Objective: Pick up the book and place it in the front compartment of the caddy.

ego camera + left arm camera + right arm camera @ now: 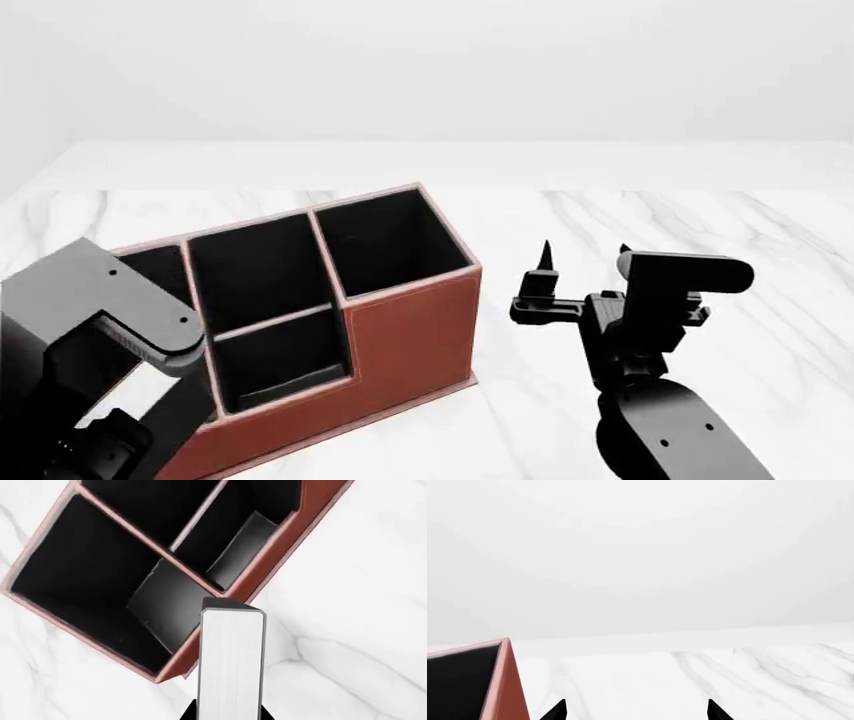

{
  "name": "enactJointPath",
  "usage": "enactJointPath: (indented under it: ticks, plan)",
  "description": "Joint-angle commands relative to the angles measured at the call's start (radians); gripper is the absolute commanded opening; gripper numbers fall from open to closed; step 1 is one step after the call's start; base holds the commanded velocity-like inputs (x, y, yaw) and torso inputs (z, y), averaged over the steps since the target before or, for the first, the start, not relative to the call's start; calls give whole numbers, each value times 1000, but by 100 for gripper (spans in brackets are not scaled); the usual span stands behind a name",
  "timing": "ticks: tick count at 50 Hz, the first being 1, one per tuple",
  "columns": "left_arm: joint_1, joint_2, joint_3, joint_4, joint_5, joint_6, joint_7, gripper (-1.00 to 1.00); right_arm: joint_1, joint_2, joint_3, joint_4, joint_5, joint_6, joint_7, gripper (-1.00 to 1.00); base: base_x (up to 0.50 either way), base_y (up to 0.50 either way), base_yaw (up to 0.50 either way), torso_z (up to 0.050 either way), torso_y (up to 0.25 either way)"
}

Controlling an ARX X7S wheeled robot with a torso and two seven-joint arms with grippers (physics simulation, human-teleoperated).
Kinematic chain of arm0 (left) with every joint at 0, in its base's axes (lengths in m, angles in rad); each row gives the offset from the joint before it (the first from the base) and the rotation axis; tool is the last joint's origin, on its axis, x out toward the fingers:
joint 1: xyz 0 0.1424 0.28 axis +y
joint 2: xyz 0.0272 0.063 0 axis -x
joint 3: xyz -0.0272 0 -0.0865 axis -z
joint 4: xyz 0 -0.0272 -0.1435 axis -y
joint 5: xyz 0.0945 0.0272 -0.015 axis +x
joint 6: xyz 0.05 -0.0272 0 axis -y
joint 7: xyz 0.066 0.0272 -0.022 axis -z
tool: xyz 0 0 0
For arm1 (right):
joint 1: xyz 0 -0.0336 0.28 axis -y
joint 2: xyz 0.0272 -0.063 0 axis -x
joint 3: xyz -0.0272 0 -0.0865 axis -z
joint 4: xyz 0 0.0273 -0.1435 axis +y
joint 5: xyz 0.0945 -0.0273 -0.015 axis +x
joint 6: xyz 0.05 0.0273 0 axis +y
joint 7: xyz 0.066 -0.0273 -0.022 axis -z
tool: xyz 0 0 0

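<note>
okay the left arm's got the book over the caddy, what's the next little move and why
Probably shift the left end effector inward over the big compartment. The book hangs over the caddy wall's edge, partly above the marble table, so lowering now would likely catch the rim.

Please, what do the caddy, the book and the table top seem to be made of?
Caddy: probably leather or imitation leather, reddish-brown and matte, with a pale stitched-looking edge line and a black lining. Book: paper, judging by the fine-lined white page edges, between thin black covers of unclear material. Table top: looks like polished white marble, with grey veins; it could be an imitation.
</note>
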Motion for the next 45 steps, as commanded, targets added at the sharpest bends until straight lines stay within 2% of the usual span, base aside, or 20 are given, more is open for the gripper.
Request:
enactJointPath:
  ticks: [1,5,9,10,12,14,15,16,20,23,24,26,27,29,30,32,34,38,45]
  plan:
    - [-377,110,194,-138,-87,-95,-32,-100,6,3,1,2,6,0,4,100,0,0,0,0,0]
    - [-414,168,154,-208,-106,-124,-11,-100,7,0,-6,12,2,-6,5,100,0,0,0,0,0]
    - [-432,221,169,-294,-120,-217,-52,-100,4,1,-9,7,3,-6,7,100,0,0,0,0,3]
    - [-434,262,213,-313,-92,-287,-56,-100,4,1,-10,9,2,-8,7,100,0,0,0,0,0]
    - [-433,288,191,-329,-82,-287,-49,-100,4,0,-12,12,1,-9,7,100,0,0,0,0,0]
    - [-434,333,276,-284,-31,-287,-55,-100,5,1,-13,11,2,-8,7,100,0,0,0,0,0]
    - [-434,354,265,-277,25,-287,-5,-100,5,1,-14,12,2,-9,7,100,0,0,0,0,0]
    - [-434,383,228,-235,175,-287,145,-100,5,1,-15,13,3,-10,7,100,0,0,0,0,0]
    - [-434,397,152,-234,775,-287,745,-100,7,2,-16,23,0,-17,6,100,0,0,0,0,0]
    - [-434,425,144,-259,1225,-287,1195,-100,13,3,-14,27,2,-14,8,100,0,0,0,0,0]
    - [-434,436,149,-256,1326,-287,1345,-100,15,3,-12,27,3,-14,9,100,0,0,0,0,10]
    - [-434,456,172,-233,1582,-287,1596,-100,18,3,-12,32,3,-16,10,100,0,0,0,0,0]
    - [-434,460,180,-224,1661,-287,1671,-100,18,3,-12,34,2,-17,10,100,0,0,0,0,0]
    - [-434,479,149,-239,1736,-287,1744,-100,21,3,-13,36,2,-15,12,100,0,0,0,0,0]
    - [-434,490,172,-218,1872,-287,1832,-100,21,4,-14,33,2,-14,13,100,0,0,0,0,0]
    - [-434,494,158,-195,2012,-287,1994,-100,23,4,-15,28,4,-9,15,100,0,0,0,0,5]
    - [-433,498,144,-184,2107,-285,2076,-100,24,5,-17,28,4,-9,16,100,0,0,0,0,0]
    - [-417,515,155,-256,2196,-191,2152,-100,30,3,-22,39,0,-10,19,100,0,0,0,0,3]
    - [-374,538,158,-355,2229,-72,2217,-100,45,-2,-28,72,-7,-14,22,100,0,0,0,0,0]
